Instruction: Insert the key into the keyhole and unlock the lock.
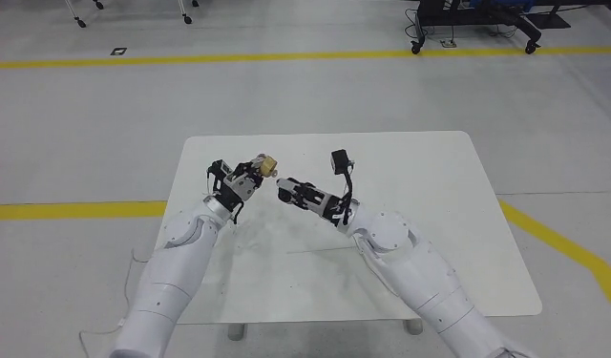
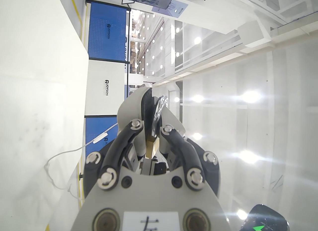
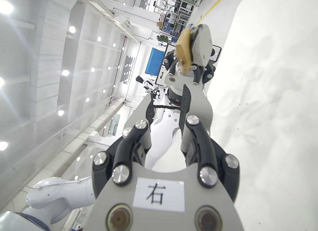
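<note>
Left gripper (image 1: 256,170) pinched the brass lock (image 1: 267,159); right gripper (image 3: 167,101) stood spread and empty.
Held above the table (image 1: 430,167), the lock sat just beside the right gripper, not touching. A silvery piece (image 2: 160,107), the lock's shackle, shared the pinch; any sideways push there could twist or drop the lock.

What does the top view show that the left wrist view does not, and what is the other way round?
Top view alone: the right pincer, pointing at the lock from close by, and the two white arms converging over the table.
Left wrist view alone: a silver part, likely the shackle, standing out between the fingers beyond the brass body.
Both: the brass lock, gripped in the left pincer and held up off the table.
</note>
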Controlling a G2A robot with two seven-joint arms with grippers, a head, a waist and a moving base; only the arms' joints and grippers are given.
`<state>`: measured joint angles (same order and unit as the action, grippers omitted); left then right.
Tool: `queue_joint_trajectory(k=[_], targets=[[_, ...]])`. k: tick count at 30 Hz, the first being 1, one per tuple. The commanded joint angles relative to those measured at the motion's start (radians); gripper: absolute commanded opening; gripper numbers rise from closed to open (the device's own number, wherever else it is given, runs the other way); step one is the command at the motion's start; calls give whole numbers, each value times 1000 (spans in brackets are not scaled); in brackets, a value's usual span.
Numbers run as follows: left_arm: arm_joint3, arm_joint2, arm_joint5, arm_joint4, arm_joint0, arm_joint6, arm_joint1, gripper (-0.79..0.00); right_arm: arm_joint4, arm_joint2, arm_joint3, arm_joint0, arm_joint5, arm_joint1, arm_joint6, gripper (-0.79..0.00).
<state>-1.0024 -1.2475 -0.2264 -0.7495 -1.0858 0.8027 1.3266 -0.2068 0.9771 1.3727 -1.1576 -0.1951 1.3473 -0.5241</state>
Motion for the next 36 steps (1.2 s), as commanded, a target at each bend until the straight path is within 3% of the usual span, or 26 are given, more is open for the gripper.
queue_joint_trajectory(k=[1, 4, 10, 16, 21, 25, 32, 36], targets=[[-7, -3, 4, -5, -6, 7, -1, -785, -35, -3, -14, 8, -2, 3, -15, -539], [-23, -1, 7, -7, -17, 16, -1, -785, -83, -3, -36, 18, -8, 8, -35, -585], [-31, -1, 10, 5, -21, 16, -1, -785, -143, -3, -67, 33, 2, 15, -58, -563], [-34, 3, 3, 25, -21, 17, -2, -785, -164, -7, -86, 44, 20, 20, -61, -591], [-42, 7, -15, 55, -25, 12, -2, -785, -171, -7, -93, 47, 29, 23, -56, -656], [-49, 7, -21, 59, -30, 8, -2, -785, -179, -7, -96, 46, 37, 25, -54, -785], [-59, 5, -32, 62, -37, 7, -3, -785, -239, 1, -103, 45, 60, 30, -55, -785], [-64, 0, -51, 60, -38, 5, -3, -785, -362, 10, -114, 41, 101, 39, -71, -785]])
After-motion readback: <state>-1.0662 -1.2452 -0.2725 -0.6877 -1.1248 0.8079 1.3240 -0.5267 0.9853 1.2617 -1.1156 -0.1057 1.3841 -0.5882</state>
